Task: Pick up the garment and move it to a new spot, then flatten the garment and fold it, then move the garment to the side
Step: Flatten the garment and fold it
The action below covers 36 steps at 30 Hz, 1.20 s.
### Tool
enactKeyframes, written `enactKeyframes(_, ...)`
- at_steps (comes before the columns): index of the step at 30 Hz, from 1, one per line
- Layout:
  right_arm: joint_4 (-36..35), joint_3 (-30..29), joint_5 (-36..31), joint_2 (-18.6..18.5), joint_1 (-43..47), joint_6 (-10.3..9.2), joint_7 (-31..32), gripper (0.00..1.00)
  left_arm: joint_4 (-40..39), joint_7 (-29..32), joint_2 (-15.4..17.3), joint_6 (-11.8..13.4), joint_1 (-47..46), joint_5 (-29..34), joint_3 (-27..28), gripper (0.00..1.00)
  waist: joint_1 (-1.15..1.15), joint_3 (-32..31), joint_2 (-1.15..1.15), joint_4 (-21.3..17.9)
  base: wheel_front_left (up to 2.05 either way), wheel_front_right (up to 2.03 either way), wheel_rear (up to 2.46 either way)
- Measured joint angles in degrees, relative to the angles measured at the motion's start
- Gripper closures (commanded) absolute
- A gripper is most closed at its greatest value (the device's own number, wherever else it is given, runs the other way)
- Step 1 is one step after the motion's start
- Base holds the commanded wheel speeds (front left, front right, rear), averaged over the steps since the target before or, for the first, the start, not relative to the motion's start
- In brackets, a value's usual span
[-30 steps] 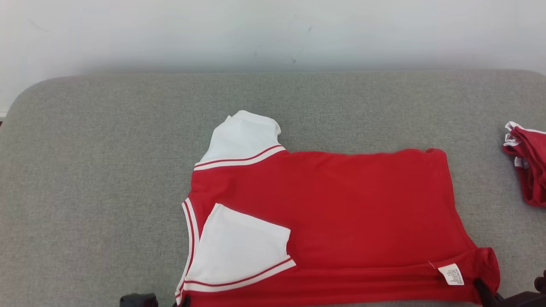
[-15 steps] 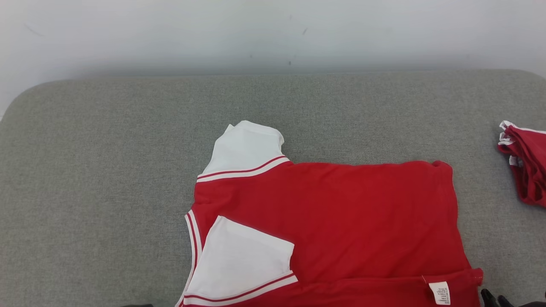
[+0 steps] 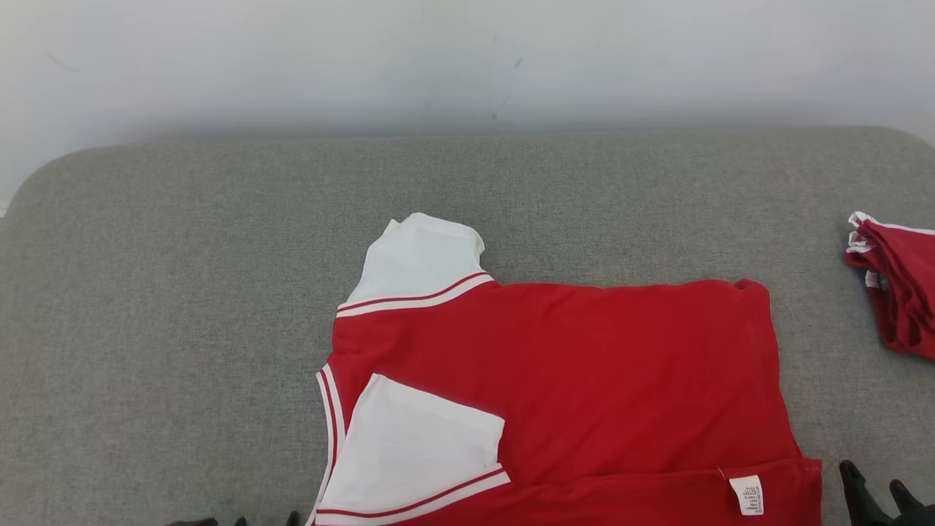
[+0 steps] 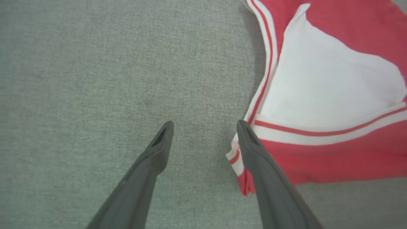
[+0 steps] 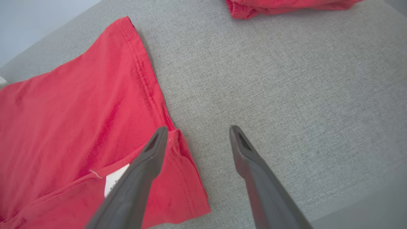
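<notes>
The garment [image 3: 570, 394] is a red shirt with white sleeves, lying flat on the grey padded surface [image 3: 182, 292] with its near edge folded over and a white label showing. My left gripper [image 4: 205, 125] stands open beside the collar corner of the garment [image 4: 330, 95], its right finger just over the striped edge and nothing between the fingers. My right gripper [image 5: 198, 129] is open at the hem corner of the garment [image 5: 79, 121], with its left finger over the cloth. In the head view the right gripper [image 3: 873, 478] pokes up at the lower right.
A second bundle of red cloth [image 3: 895, 292] lies at the right edge, also seen at the top of the right wrist view as red cloth [image 5: 286, 6]. A pale wall [image 3: 467, 58] runs behind the surface. The surface's front seam [image 5: 365, 190] is close to my right gripper.
Both grippers have opened and let go of the garment's near edge, which now lies flat. The head camera has tilted slightly, so the whole picture sits lower.
</notes>
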Motion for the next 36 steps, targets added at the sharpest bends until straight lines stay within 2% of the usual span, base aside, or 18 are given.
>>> enactKeyframes(8, -0.88, 2.23, 0.80, 0.02, -0.47, 0.00, -0.19, 0.00, -1.33, -7.92, 0.43, -0.01, -1.44, 2.54, 1.94, 0.00, 0.00, -1.01, 0.00, 0.05, 0.00, 0.00, 0.00)
enactKeyframes(16, -2.94, 4.95, -0.79, 0.02, -4.25, 0.00, 2.08, 0.00, 0.02, -9.70, -0.16, -1.88, -7.21, 4.15, 1.65, 0.00, 0.00, -1.36, 0.00, -0.28, 0.00, 0.00, 0.00)
enactKeyframes(22, -4.49, 8.68, -3.03, -0.13, -10.17, 0.00, 6.11, 0.00, 2.32, -7.44, -0.40, -5.45, -14.68, 2.16, 2.37, 0.00, 0.00, -0.30, 0.00, -0.87, 0.00, 0.00, 0.00)
enactKeyframes(27, -3.31, 10.25, -3.69, -2.18, -16.82, 0.00, 9.02, 0.00, 6.82, -3.70, -0.55, -8.09, -23.61, 1.21, 2.47, 0.00, 0.00, 1.64, 0.00, -1.39, 0.00, 0.00, 0.00)
enactKeyframes(33, 2.12, 11.88, -4.58, -5.13, -25.98, 0.00, 11.51, 0.00, 12.99, 0.31, -1.98, -9.40, -34.55, 1.20, 2.02, 0.00, 0.00, 5.03, 0.00, -2.26, 0.00, 0.00, 0.00)
enactKeyframes(36, 5.28, 12.83, -5.04, -5.35, -30.03, 0.00, 12.34, 0.00, 16.04, 1.83, -3.44, -9.90, -39.71, 1.16, 1.74, 0.00, 0.01, 7.07, 0.00, -2.77, 0.00, 0.00, 0.00)
